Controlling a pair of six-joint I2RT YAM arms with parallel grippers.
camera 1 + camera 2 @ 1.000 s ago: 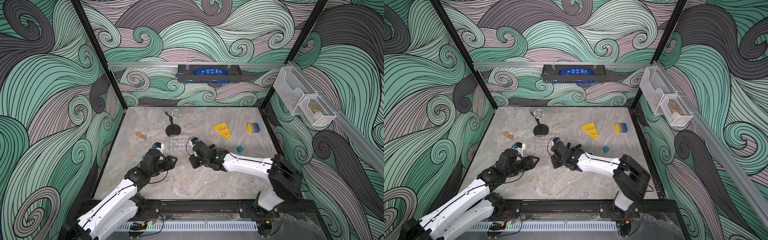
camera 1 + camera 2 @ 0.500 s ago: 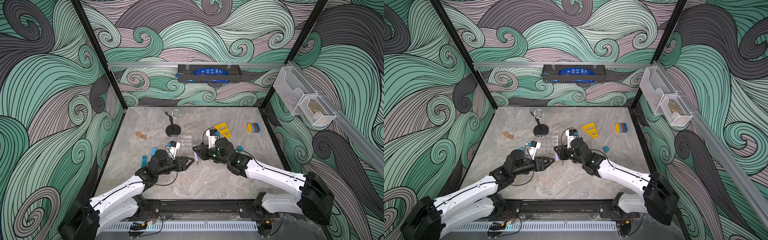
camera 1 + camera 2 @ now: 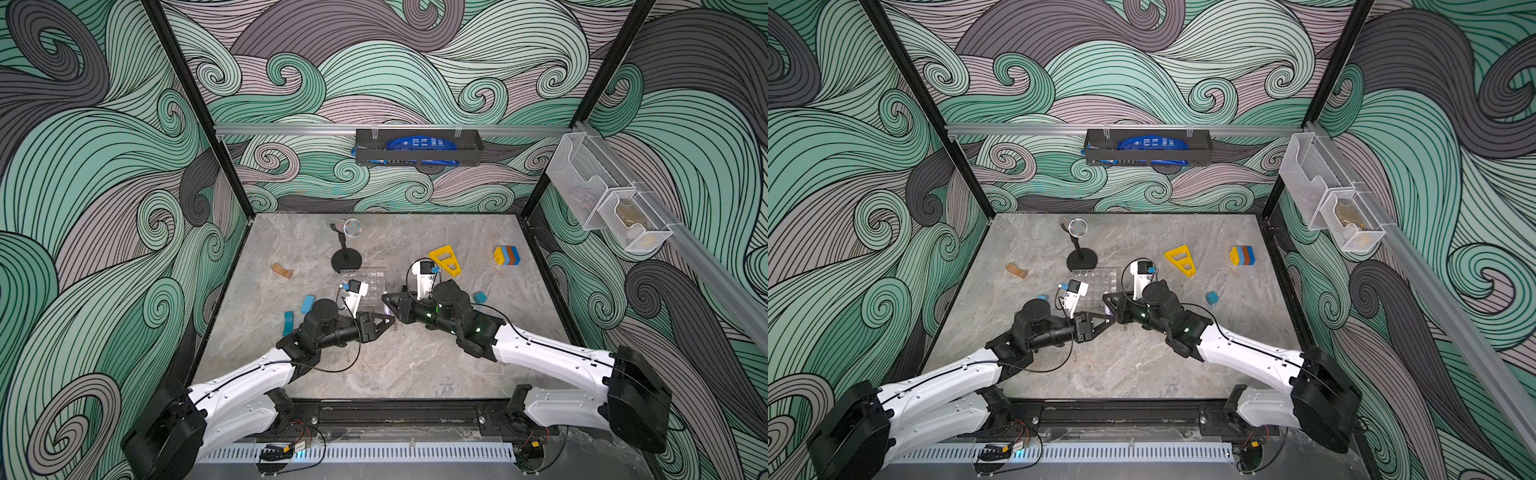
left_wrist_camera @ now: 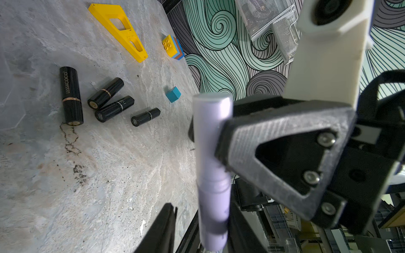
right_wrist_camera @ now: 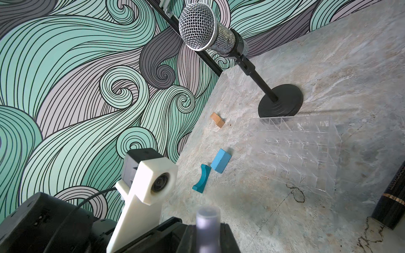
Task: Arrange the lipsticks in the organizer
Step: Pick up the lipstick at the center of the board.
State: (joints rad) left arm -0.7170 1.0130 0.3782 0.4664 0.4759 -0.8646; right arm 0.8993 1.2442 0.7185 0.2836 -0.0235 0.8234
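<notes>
Organizer (image 5: 295, 142) cells all look empty to me, so nothing is placed yet. Working from the left: the left fingers (image 3: 386, 321) stand partly open astride one end of the lavender tube (image 4: 212, 142). A gap shows on one side, so I judge there is no grip there. The right fingers (image 4: 285, 124) are clamped on the tube's middle, holding it in the air near the organizer; it looks like a handover to me. Four black tubes (image 4: 105, 93) lie on their sides on the tabletop (image 3: 415, 365), close together, between the organizer and a blue cube (image 3: 480, 297). I can't find them in the top views; the right arm likely covers them. All five are left to slot in.

The tabletop is grey marbled stone, with dark stains by the black tubes. Across it I see a tan block (image 3: 282, 270), two blue blocks (image 3: 307, 303), a microphone (image 3: 352, 227) on a stand just behind the organizer, a yellow wedge (image 3: 445, 259), the cube and stacked bricks (image 3: 508, 255). Wave-patterned walls enclose it, with a black shelf (image 3: 419, 151) at the back and mesh baskets (image 3: 602, 199) on the right.
</notes>
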